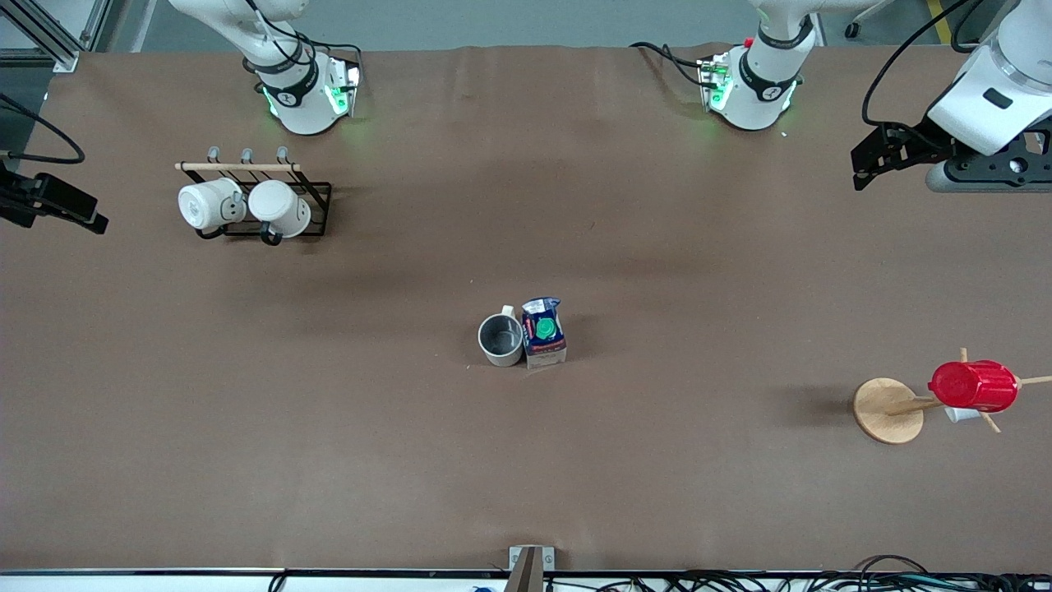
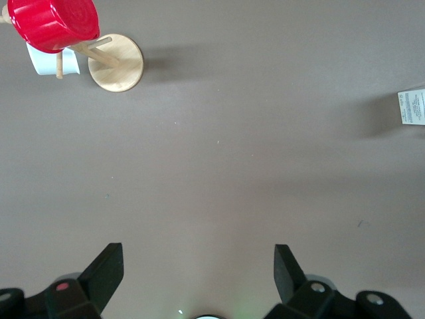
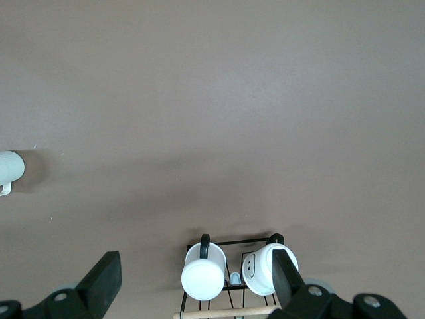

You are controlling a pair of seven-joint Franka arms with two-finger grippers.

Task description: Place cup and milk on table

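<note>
The cup (image 1: 501,339), a cream-white mug with a grey inside, stands upright on the brown table (image 1: 657,271) near its middle. The milk (image 1: 543,331), a blue and white carton with a green cap, stands touching the cup, on the side toward the left arm's end. An edge of the carton shows in the left wrist view (image 2: 413,106). My left gripper (image 1: 860,168) (image 2: 198,266) is open and empty, up over the left arm's end of the table. My right gripper (image 1: 82,215) (image 3: 194,276) is open and empty, up over the right arm's end, above the mug rack.
A black wire rack (image 1: 316,210) (image 3: 229,242) with two white mugs (image 1: 209,204) (image 3: 203,279) stands near the right arm's base. A red ribbed cup (image 1: 974,386) (image 2: 53,23) hangs on a wooden stand with a round disc base (image 1: 886,409) (image 2: 118,63) at the left arm's end.
</note>
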